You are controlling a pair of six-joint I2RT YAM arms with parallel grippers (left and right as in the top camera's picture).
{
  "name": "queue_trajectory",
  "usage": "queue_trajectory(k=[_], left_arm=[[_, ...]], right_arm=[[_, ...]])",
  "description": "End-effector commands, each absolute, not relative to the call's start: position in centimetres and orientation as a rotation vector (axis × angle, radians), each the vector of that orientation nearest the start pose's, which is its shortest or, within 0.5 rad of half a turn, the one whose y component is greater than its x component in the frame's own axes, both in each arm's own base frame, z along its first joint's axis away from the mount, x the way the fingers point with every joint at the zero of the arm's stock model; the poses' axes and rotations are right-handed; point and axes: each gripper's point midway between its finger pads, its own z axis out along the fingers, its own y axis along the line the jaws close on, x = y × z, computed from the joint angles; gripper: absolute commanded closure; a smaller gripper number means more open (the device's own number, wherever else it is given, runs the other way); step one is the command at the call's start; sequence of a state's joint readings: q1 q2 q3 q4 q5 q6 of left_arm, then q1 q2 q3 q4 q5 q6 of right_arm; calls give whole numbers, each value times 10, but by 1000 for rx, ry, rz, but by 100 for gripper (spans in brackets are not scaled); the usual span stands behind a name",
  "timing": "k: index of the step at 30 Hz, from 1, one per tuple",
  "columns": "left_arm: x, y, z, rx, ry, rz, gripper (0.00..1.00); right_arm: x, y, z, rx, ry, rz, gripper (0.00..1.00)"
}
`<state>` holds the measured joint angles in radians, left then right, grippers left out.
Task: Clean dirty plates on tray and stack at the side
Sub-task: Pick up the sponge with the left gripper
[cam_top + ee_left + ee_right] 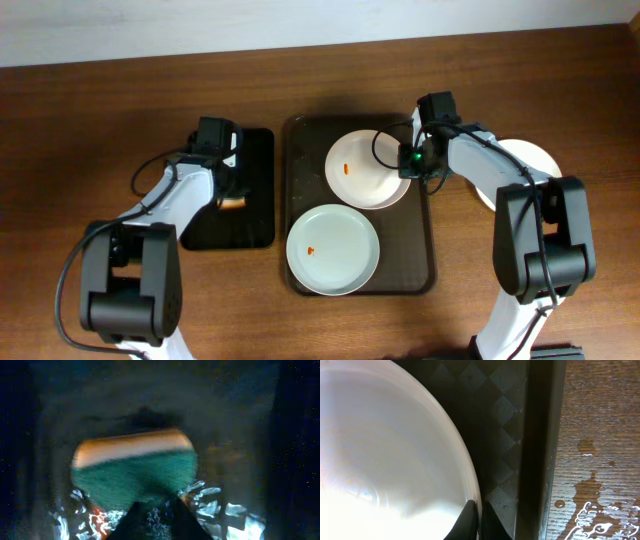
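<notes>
The dark brown tray holds two white dirty plates. The far plate has an orange smear, and so does the near plate. My right gripper is shut on the far plate's right rim; in the right wrist view its fingers pinch the rim of that plate above the tray floor. A third white plate lies on the table right of the tray. My left gripper is over the black tray, its fingers closed on a green and orange sponge.
The small black glossy tray lies left of the brown tray and looks wet in the left wrist view. Water puddles lie on the wooden table right of the brown tray's rim.
</notes>
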<state>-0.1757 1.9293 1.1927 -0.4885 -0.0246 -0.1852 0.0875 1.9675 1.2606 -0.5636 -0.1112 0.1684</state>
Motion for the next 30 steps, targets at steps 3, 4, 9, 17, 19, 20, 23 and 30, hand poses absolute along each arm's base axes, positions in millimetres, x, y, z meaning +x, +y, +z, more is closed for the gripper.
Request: queue_trajectory(k=[3,4,9,17,19,20,23,30], left_arm=[[394,-75,-16,-40,2909,-93,100],[398,-78,-5,-45,2903,-116,100],[412,-80,70,-42,2832,-129,25],[396,-59,9,-61,2955,58,41],[391,-59,-11,-59,3004,64,71],[390,-60,-17,-58,3016,61,100],[396,-67,1,-43,3001,5,100],[408,-69,85,-44,2893,-26,63]], right_arm=[[410,51,2,93,2886,181,96],[410,51,2,92,2887,181,96],[409,51,1,93,2890,181,96],[408,51,1,94,2896,180,96],[408,51,1,94,2897,180,96],[408,51,1,94,2897,180,96],[408,51,1,93,2897,185,96],[408,51,1,93,2896,185,96]])
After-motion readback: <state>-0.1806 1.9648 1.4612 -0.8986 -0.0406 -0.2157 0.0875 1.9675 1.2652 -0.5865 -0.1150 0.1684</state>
